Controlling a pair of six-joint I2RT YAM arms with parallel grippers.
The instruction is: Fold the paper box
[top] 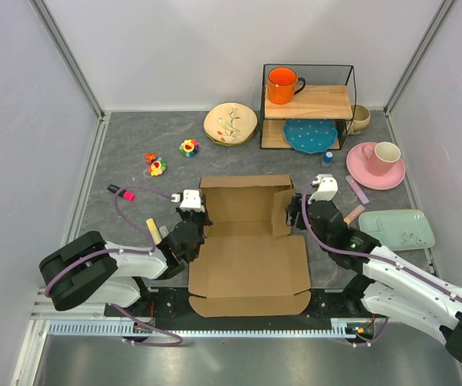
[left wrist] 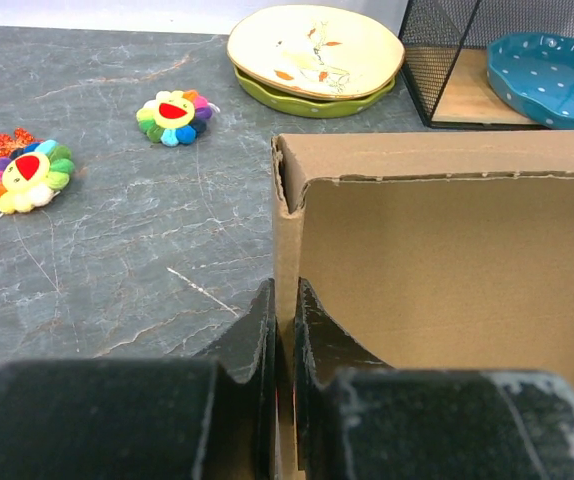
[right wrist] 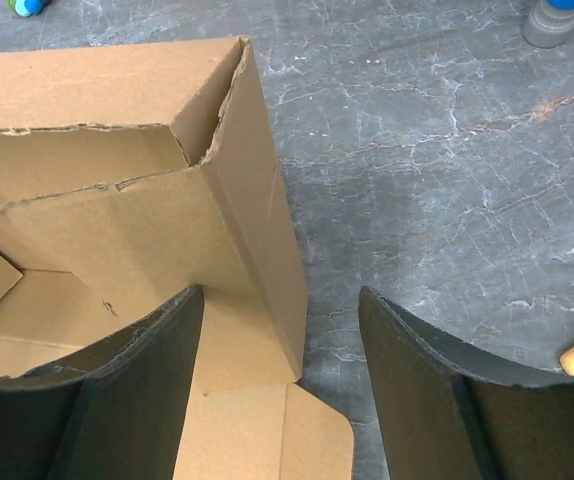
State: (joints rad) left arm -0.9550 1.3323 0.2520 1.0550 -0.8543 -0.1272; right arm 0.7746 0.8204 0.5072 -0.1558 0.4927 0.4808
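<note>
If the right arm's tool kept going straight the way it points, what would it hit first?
The right tool is open, and the upright side wall of the paper box stands edge-on between its fingers. It would meet that wall first, probably straddling it rather than hitting it head-on.

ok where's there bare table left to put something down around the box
The best spot is the back left corner, between the left wall and the flower toys. There is also a bare strip between the paper box and the cream plate. The right side is crowded: wire shelf, pink plate and green tray.
</note>
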